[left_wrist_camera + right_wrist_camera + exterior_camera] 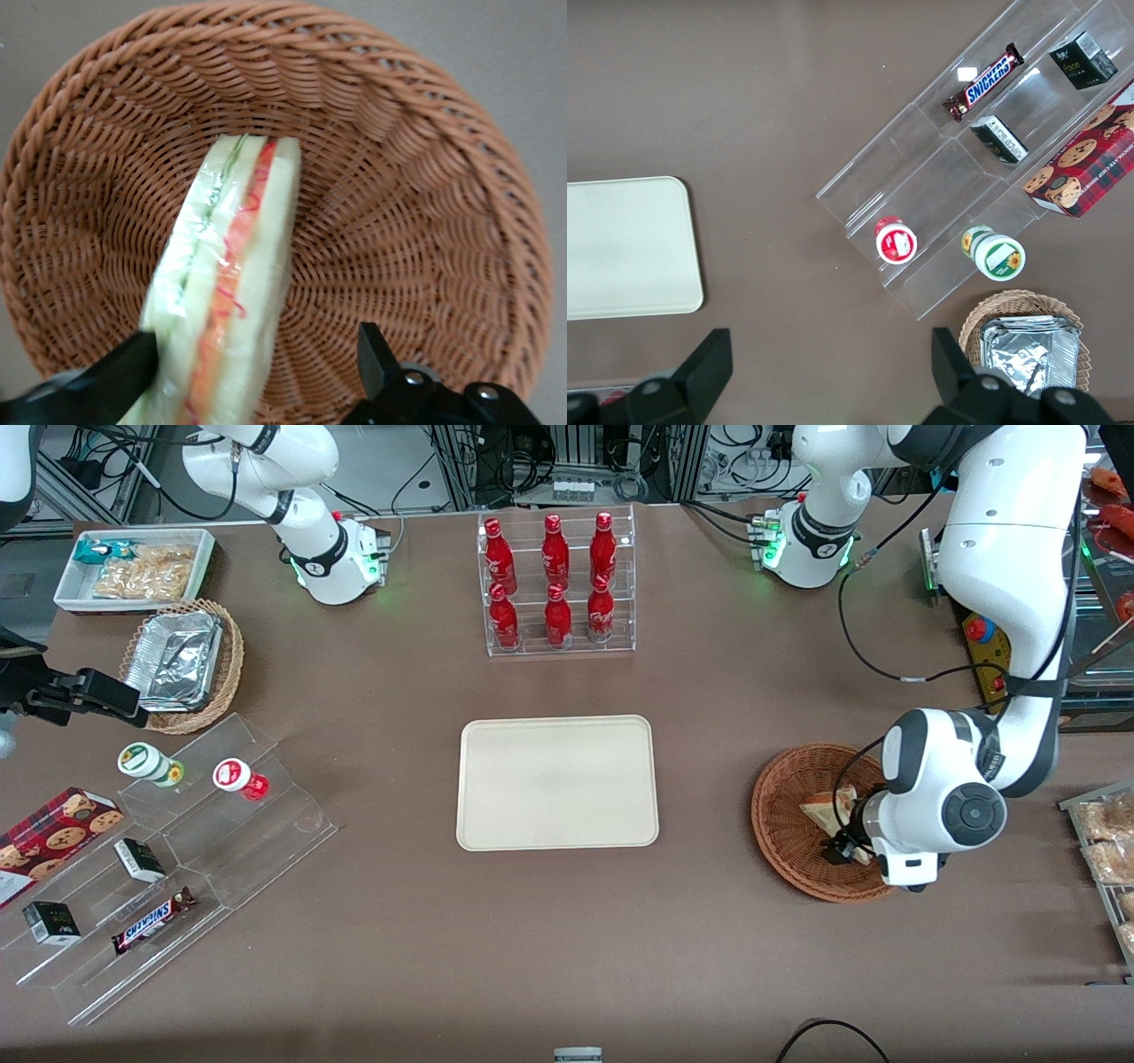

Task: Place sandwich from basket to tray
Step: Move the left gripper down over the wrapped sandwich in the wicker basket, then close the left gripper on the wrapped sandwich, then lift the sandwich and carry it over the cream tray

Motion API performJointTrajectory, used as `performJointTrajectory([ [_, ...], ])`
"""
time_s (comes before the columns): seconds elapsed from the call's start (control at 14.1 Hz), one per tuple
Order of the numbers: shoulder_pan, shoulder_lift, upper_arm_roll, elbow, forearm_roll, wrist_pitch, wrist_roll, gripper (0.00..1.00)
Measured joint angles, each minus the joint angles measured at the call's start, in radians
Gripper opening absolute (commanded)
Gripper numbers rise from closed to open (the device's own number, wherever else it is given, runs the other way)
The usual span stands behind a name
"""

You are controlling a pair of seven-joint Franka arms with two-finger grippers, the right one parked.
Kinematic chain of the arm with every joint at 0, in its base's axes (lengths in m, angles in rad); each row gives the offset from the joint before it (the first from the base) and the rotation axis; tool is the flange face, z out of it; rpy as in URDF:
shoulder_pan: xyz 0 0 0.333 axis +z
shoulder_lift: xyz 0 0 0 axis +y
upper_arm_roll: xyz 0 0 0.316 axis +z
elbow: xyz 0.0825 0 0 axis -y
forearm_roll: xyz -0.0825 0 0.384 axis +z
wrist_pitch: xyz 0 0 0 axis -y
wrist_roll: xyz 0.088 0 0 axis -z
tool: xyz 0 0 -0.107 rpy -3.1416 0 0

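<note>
The sandwich, a wrapped wedge with red, orange and green filling, lies in the reddish-brown basket toward the working arm's end of the table. In the left wrist view the sandwich rests on the basket's woven floor. My left gripper is above the basket, open, with its fingers on either side of the sandwich. One finger overlaps the wrap in view; the other finger stands apart from it. The cream-beige tray lies bare at the table's middle.
A clear rack of red bottles stands farther from the camera than the tray. A stepped acrylic shelf with snacks, a tan basket of foil trays and a white bin lie toward the parked arm's end. Packaged pastries sit beside the basket.
</note>
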State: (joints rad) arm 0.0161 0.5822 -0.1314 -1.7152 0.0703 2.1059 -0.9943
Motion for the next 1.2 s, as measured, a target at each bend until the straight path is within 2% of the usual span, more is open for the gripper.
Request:
performJointTrajectory([
  [0.5, 0.004, -0.02, 0.003, -0.033, 0.0, 0.035, 0.0, 0.99],
  [0.92, 0.006, -0.077, 0.005, 0.02, 0.001, -0.091, 0.0, 1.0],
  [1.2, 0.006, -0.065, 0.006, -0.034, 0.006, -0.032, 0.001, 0.99],
])
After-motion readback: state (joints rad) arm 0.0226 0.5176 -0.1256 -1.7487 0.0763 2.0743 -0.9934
